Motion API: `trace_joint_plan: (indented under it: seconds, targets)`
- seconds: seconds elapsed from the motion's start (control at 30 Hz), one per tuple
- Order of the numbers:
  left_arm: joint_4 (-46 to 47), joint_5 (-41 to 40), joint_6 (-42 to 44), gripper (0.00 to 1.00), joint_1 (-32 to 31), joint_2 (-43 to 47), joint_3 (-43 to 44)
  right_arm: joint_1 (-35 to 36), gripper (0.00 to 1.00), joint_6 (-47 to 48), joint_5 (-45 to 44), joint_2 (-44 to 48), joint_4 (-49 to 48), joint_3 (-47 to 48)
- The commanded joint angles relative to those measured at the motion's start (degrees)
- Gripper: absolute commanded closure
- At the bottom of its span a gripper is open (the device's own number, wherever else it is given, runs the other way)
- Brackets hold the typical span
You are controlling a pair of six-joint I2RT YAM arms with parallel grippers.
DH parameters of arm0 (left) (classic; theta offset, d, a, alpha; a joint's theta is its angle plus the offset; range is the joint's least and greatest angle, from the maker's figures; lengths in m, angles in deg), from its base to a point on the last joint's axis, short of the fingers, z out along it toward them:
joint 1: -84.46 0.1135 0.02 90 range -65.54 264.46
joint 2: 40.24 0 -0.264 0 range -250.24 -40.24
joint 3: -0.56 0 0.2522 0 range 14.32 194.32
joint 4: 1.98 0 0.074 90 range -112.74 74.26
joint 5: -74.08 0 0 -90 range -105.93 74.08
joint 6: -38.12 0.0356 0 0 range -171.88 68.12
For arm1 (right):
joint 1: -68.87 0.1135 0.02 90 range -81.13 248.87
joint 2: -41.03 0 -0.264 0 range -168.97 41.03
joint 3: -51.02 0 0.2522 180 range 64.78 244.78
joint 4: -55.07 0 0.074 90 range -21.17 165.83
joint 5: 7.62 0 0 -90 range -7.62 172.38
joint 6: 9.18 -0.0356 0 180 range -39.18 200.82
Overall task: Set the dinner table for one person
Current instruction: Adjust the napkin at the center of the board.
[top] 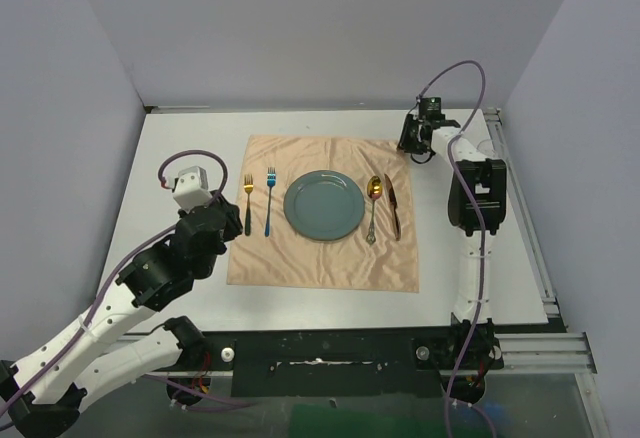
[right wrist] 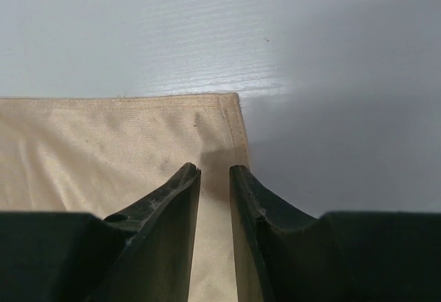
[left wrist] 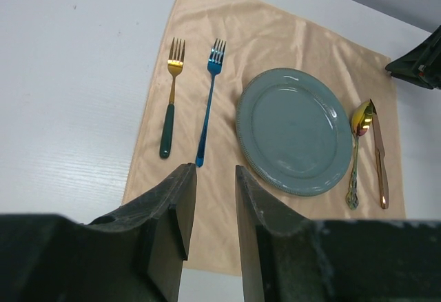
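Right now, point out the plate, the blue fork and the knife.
plate [top: 323,205], top external view, centre of its well.
blue fork [left wrist: 208,112], left wrist view, middle of its handle.
knife [left wrist: 379,152], left wrist view, on its blade.

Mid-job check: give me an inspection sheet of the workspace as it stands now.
Surface: white dinner table; peach cloth spread flat, lightly wrinkled.
Job's things: teal plate centred on the cloth; gold fork and blue fork on its left; spoon and knife on its right.
Clutter: nothing seen.
Grippers: left gripper has its fingers apart, empty, by the cloth's left edge; right gripper has its fingers apart over the cloth's far right corner, nothing held.
Cables: purple cable loops off the left arm, second purple cable off the right; both clear of the setting.
Surroundings: plain grey walls.
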Motion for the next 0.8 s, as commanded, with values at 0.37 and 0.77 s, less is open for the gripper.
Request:
trace_joint_plan:
  seconds: [0.37,0.77]
  targets:
    - [0.35,-0.80,0.04,0.72,-0.17,0.29,1.01,1.31,0.87,3.27,-2.93,-3.82,0.60,5.15]
    - [1.46,-0.67,0.94,0.71,-0.17,-1.84,1.14,1.23,0.86,4.05,-4.31,-6.41,2.43,10.03]
